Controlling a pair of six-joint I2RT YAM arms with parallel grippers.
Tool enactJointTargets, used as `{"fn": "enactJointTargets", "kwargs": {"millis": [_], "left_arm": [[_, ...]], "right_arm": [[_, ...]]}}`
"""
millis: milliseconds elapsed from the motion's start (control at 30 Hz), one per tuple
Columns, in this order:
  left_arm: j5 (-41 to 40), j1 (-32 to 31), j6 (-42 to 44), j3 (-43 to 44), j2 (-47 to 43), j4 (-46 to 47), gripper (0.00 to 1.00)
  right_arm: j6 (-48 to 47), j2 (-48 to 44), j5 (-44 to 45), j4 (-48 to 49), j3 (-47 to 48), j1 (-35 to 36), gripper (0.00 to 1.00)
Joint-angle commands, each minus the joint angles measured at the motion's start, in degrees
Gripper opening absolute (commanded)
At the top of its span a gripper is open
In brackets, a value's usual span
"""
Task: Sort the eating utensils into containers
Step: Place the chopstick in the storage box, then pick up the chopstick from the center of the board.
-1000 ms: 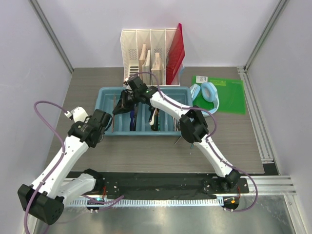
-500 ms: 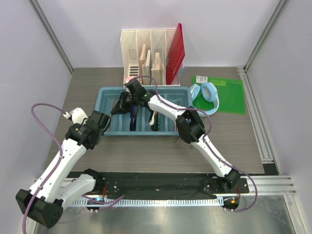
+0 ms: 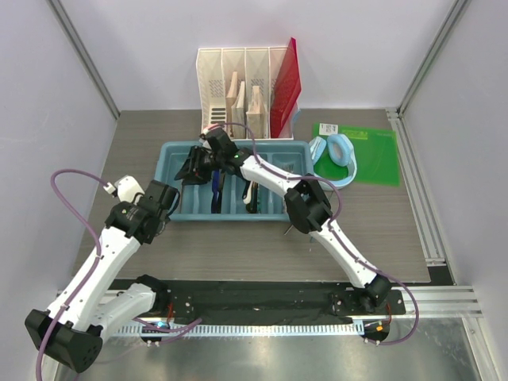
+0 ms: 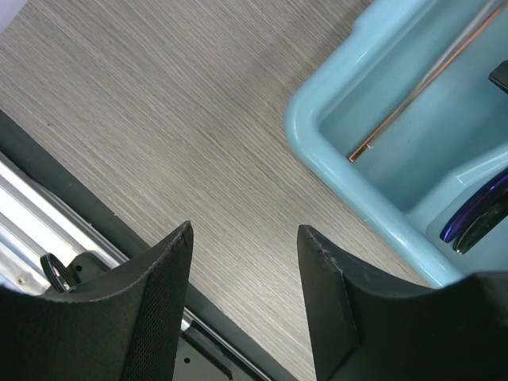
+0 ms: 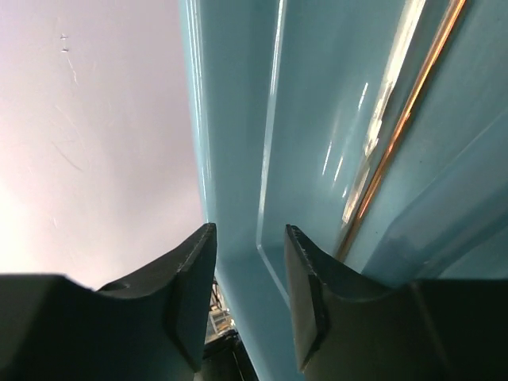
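Parted within the last second, the right claw (image 5: 250,230) is empty; it should be lifted straight off the chopstick (image 5: 401,135).

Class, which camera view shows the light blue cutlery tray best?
Top external: the whole tray shows, end to end. The left wrist view catches only one corner of it; the right wrist view shows only a close-up stretch of wall and floor.
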Motion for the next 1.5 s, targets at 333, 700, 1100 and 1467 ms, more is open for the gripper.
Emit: {"fn": "enactJointTargets", "kwargs": {"millis": [333,700,1100,1467], "left_arm": [[0.81,0.28,0.68,1.33,-0.43,2.06,0.55],[2.65,0.28,1.03,0.10,0.35,7.42,0.55],[6.17,0.28,1.82,0.36,4.05,11.73,0.53],[5.47,0.28,1.73,-1.40,0.44,10.15,0.52]], "right_arm": [[-6.27,-19.31,1.40,-5.66,-13.82,-4.07,0.43],[-8.75,-63.87,17.48,-17.32,-56.76,-19.09,0.44],[-17.46,-70.22,26.44,-35.73,-71.03,-29.91,0.44],[-21.84,-67.69,27.95,-35.02,-76.94,-43.01,0.52]]}}
